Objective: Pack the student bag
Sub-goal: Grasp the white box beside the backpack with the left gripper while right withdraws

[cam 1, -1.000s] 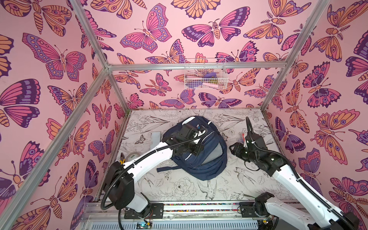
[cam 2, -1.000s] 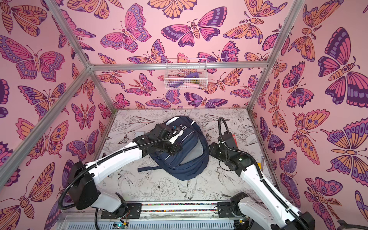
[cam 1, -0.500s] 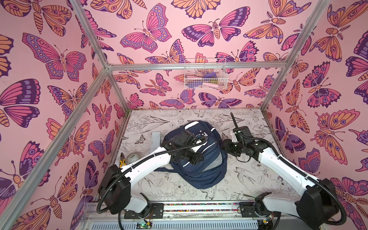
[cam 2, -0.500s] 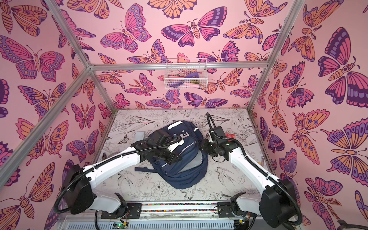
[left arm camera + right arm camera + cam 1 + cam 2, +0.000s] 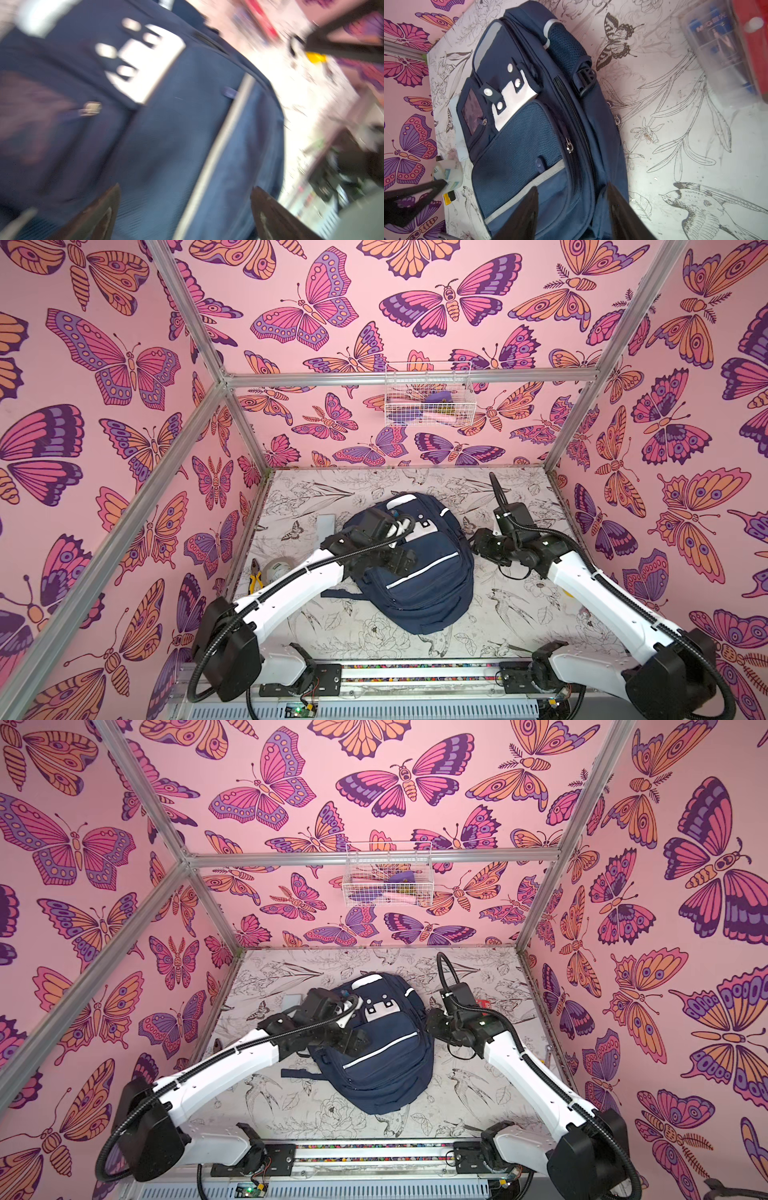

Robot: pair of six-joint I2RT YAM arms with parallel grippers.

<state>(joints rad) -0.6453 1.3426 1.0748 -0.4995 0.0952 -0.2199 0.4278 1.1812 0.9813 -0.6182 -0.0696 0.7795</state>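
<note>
The student bag [image 5: 432,585] [image 5: 386,1073], navy with white stripes and a white patch, lies front-up in the middle of the floor in both top views. My left gripper [image 5: 399,562] [image 5: 353,1042] hovers over its upper front. In the blurred left wrist view this gripper [image 5: 186,188] is wide open with only the bag's [image 5: 158,128] fabric and a stripe beneath. My right gripper [image 5: 478,543] [image 5: 432,1025] is at the bag's right side. In the right wrist view it [image 5: 573,187] stands open, straddling the bag's [image 5: 517,149] side edge near a closed zipper.
A tape roll [image 5: 276,568] and yellow-handled pliers [image 5: 254,580] lie by the left wall, and a grey flat piece [image 5: 326,526] lies beyond them. A clear box [image 5: 720,41] and a red item [image 5: 484,1003] sit right of the bag. A wire basket [image 5: 428,400] hangs on the back wall.
My left gripper went from shut to wide open above the bag's front. The right gripper stayed at the bag's right side.
</note>
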